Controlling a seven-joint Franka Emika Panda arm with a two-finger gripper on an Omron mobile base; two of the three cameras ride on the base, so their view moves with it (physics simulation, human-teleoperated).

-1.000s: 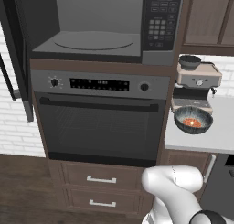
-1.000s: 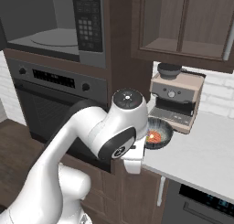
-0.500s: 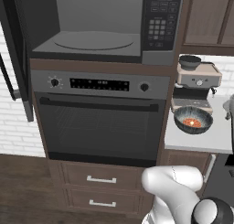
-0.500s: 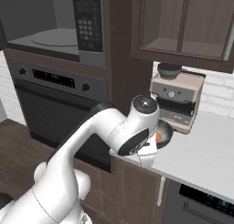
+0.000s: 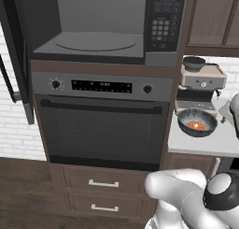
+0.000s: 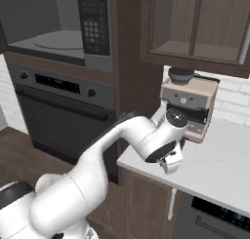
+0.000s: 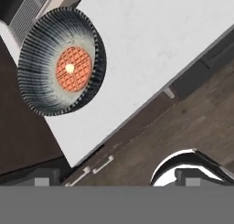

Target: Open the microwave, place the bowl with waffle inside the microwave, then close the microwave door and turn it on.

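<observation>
The microwave stands open above the wall oven, its glass turntable bare and its keypad on the right. The microwave door is swung far out to the left. The bowl, dark and striped with an orange waffle inside, sits on the white counter near its front left corner. My gripper hangs over the counter's front edge, pointing down, beside and above the bowl. In the hand view my gripper is open, its tips wide apart with nothing between them.
A beige espresso machine with a small dark cup on top stands right behind the bowl. The wall oven and drawers lie under the microwave. Wall cabinets hang over the counter.
My arm has reached forward, carrying the hand from short of the counter to over the counter's edge by the bowl. The bowl and microwave door have stayed put.
</observation>
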